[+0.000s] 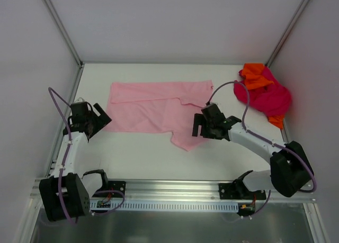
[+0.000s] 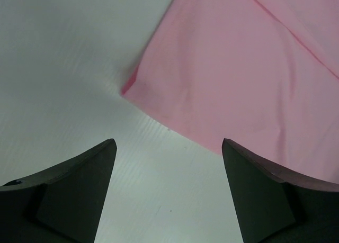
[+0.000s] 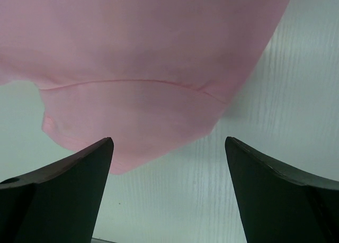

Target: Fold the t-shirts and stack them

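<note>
Two garments from above: I see a pink t-shirt (image 1: 153, 108) spread flat in the middle of the surface (image 1: 137, 158). An orange-and-magenta heap (image 1: 265, 92) lies crumpled in the far right corner, and neither wrist camera shows it.
Hands from above: the left hand (image 1: 99, 119) sits at the shirt's left edge and the right hand (image 1: 204, 125) over its near right part. From this view I cannot judge how far either is spread.
Left wrist: my left hand (image 2: 168, 142) is wide open and holds nothing. The shirt's corner (image 2: 238, 68) lies flat just ahead, nearer the left finger.
Right wrist: my right hand (image 3: 168, 140) is equally wide and empty. A seamed, rounded flap of the shirt (image 3: 132, 110) lies ahead, closer to the left finger, with bare surface to its right.
</note>
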### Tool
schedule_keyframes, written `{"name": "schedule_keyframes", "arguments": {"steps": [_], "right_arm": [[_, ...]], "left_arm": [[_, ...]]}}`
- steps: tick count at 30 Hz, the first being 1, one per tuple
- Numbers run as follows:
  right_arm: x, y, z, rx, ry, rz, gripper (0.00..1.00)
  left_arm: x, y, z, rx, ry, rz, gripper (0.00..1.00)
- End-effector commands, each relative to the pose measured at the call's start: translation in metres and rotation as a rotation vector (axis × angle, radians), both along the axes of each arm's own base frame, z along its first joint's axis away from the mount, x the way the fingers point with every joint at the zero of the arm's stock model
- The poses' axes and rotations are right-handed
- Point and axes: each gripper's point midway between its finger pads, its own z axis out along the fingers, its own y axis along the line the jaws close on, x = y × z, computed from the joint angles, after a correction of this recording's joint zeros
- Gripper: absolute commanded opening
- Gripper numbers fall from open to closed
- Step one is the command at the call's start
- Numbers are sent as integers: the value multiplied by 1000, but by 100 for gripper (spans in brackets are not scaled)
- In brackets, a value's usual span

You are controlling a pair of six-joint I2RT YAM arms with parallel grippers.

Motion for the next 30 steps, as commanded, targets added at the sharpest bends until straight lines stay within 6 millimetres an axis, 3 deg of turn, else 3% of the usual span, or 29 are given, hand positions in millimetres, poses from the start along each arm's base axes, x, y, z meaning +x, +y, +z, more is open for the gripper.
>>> {"name": "schedule_keyframes", "arguments": {"steps": [1, 5, 6, 13, 21, 25, 30], "right_arm": [[-10, -5, -2, 15, 11, -97, 93], [-22, -13, -13, 23, 11, -142, 93], [-24, -16, -13, 22, 8, -151, 93], [-32, -17, -23, 36, 38, -174, 93], [-31, -21, -14, 38, 16, -193, 93], [-31, -24, -11, 44, -2, -213, 93], [-29, -14, -14, 87, 12, -225, 92]], "left_arm": [[10, 3, -8, -84, -2, 75, 82], [15, 8, -22, -81, 43, 90, 79], [12, 12, -35, -64, 90, 108, 79], [14, 19, -58, -48, 133, 135, 74], [28, 26, -67, -29, 138, 153, 64], [28, 26, -73, -30, 153, 152, 52], [26, 31, -78, -17, 169, 173, 43]]}}
